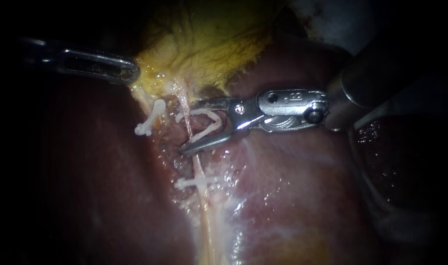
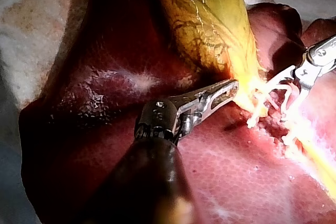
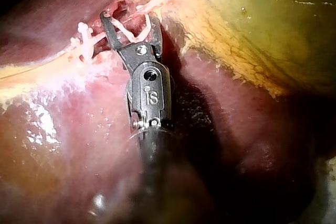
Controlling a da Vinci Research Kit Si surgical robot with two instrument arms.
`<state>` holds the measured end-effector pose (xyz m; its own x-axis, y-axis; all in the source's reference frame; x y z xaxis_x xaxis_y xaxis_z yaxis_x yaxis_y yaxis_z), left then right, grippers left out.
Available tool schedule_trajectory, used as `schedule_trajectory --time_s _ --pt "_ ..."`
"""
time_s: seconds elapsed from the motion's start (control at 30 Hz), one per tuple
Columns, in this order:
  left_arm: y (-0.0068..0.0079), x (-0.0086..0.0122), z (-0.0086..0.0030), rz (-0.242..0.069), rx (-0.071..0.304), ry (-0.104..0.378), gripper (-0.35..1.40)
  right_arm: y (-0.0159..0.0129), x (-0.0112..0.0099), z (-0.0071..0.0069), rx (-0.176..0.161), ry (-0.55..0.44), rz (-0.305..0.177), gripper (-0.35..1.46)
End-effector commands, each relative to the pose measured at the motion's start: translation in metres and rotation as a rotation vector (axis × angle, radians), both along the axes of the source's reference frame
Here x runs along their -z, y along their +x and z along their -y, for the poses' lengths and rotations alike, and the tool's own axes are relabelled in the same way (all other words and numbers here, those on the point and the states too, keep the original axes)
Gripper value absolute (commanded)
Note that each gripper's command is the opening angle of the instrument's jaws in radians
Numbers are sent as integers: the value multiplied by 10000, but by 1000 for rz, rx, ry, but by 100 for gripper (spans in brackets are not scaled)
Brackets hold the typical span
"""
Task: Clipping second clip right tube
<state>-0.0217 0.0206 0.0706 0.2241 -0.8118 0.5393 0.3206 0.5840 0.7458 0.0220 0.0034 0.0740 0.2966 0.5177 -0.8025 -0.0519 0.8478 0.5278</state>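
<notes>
My right instrument (image 1: 188, 126) comes in from the right, its jaws standing wide with an open white clip (image 1: 210, 123) held between them. The pale right tube (image 1: 200, 168) runs down between the clip's legs. Lower on the same tube sits a closed white clip (image 1: 196, 183). In the right wrist view the jaws (image 3: 130, 19) straddle the tube, with the closed clip (image 3: 84, 44) beside them. My left instrument (image 1: 129, 71) is shut on the yellow edge of the gallbladder (image 1: 209, 44). In the left wrist view its jaws (image 2: 229, 88) hold that edge.
Another white clip (image 1: 149, 121) sits on the tissue strand left of the right tube. Dark red liver (image 1: 292, 196) surrounds the dissected bed. The gallbladder (image 3: 262, 30) lies above the right instrument's jaws. Pale drape shows beyond the liver (image 2: 31, 35).
</notes>
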Motion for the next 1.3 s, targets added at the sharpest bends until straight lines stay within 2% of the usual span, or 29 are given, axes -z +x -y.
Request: schedule_trajectory --time_s 0.03,0.33,0.47,0.73,1.3 --pt "0 0 0 0 0 0 -35 0 0 0 0 0 0 57" --pt "0 0 0 0 0 0 -35 0 1 1 0 0 0 57" --pt "0 0 0 0 0 0 -35 -1 1 3 26 2 -14 57" --pt "0 0 0 0 0 0 -35 0 0 8 43 29 -22 55" --pt "0 -1 0 0 0 0 -35 3 -8 33 97 118 -41 54"
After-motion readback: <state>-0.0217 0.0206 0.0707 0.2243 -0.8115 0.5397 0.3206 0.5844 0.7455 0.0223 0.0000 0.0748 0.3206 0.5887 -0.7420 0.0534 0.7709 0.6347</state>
